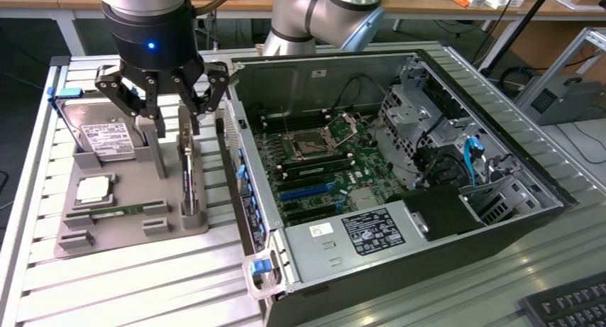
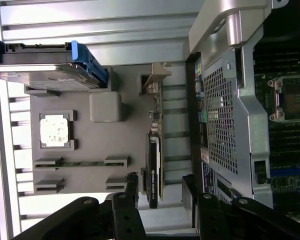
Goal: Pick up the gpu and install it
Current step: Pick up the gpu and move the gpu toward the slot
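The gpu (image 1: 187, 176) is a thin dark card standing on edge in a slot at the right side of the grey holder tray (image 1: 113, 238). Seen from the wrist, the gpu (image 2: 154, 162) runs lengthwise with its silver bracket (image 2: 157, 80) at the far end. My gripper (image 1: 173, 123) hangs just above the card's top end with its black fingers spread open. In the wrist view the gripper (image 2: 160, 192) has one finger on each side of the card's near end, touching nothing.
The tray also holds a silver hard drive (image 1: 104, 139) in a blue caddy (image 2: 85, 60), a CPU (image 1: 93, 190) and a memory stick (image 1: 118, 211). The open computer case (image 1: 313, 71) with its motherboard (image 1: 322, 157) lies close on the exterior view's right. A keyboard (image 1: 568, 306) sits at the front corner.
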You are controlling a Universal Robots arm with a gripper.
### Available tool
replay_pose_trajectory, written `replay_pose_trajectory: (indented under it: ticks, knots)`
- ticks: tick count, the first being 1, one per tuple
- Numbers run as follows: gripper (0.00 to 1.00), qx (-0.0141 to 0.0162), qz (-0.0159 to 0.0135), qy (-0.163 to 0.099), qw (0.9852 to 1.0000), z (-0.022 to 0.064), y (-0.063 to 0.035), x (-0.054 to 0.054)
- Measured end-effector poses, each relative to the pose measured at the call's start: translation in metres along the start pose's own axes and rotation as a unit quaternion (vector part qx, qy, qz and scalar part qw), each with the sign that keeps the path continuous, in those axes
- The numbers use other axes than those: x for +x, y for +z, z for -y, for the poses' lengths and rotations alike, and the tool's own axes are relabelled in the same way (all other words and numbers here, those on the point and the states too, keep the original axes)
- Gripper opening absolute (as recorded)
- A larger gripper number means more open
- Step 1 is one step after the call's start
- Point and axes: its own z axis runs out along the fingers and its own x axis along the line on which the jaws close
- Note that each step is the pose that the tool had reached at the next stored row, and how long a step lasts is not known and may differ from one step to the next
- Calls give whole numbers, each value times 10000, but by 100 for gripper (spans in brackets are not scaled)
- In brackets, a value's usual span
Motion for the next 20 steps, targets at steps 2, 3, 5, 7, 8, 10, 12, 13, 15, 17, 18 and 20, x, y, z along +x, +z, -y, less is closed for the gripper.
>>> replay_pose_trajectory:
  ticks: [2,3,5,7,8,10,12,13,15,17,18,20]
  knots:
    - [48,0,0,0,10000,-1,2,-3]
    - [48,1,-1,0,10000,-1,3,-4]
    - [48,1,-1,0,10000,-1,7,-4]
    - [48,0,0,0,10000,-1,13,-4]
    - [48,0,-1,0,10000,-1,16,-4]
    - [48,1,-1,0,10000,0,19,-4]
    - [48,0,0,0,10000,0,25,-4]
    - [48,0,-1,0,10000,0,26,-4]
    - [48,0,-1,0,10000,0,30,-4]
    - [48,0,0,0,10000,0,34,-4]
    - [48,0,0,0,10000,0,36,-4]
    - [48,1,0,0,10000,1,42,-4]
